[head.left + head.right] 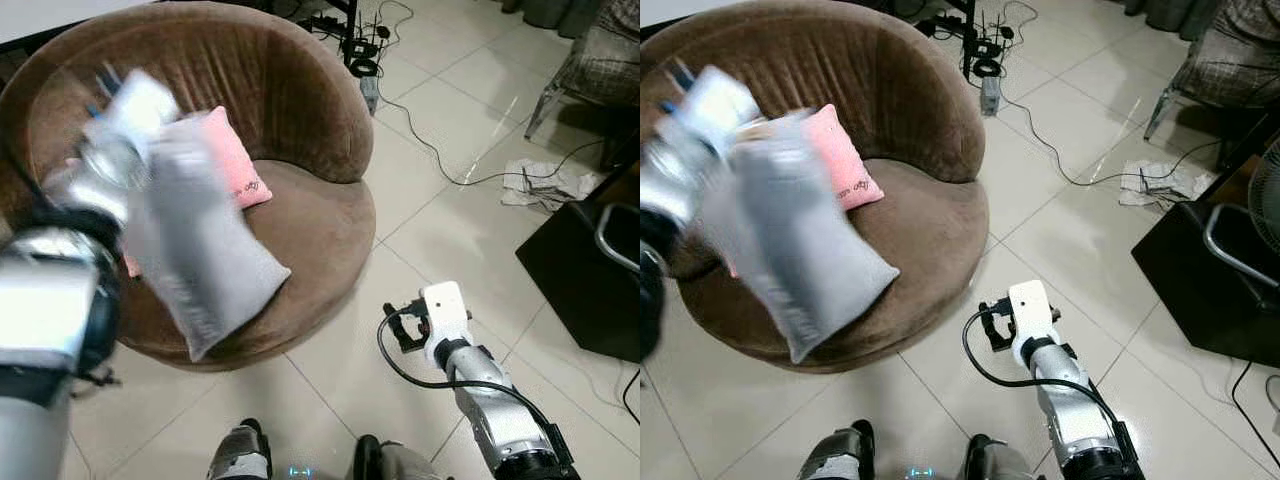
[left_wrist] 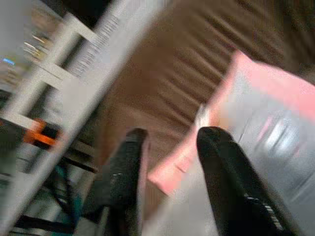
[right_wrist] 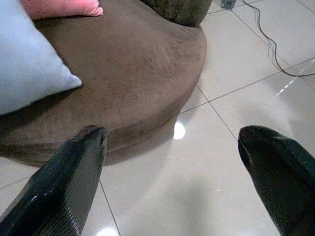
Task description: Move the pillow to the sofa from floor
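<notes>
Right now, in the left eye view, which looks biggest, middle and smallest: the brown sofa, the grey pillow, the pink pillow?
1. Brown sofa, by far the largest.
2. Grey pillow, let go by the left gripper but nearer the camera, so its look may flatter it.
3. Pink pillow, partly hidden.

A grey pillow (image 1: 200,260) overlaps a pink pillow (image 1: 235,160) on the brown ribbed sofa (image 1: 310,220). The floor (image 1: 450,230) is glossy cream tile, crossed by black cables (image 1: 420,135).
</notes>
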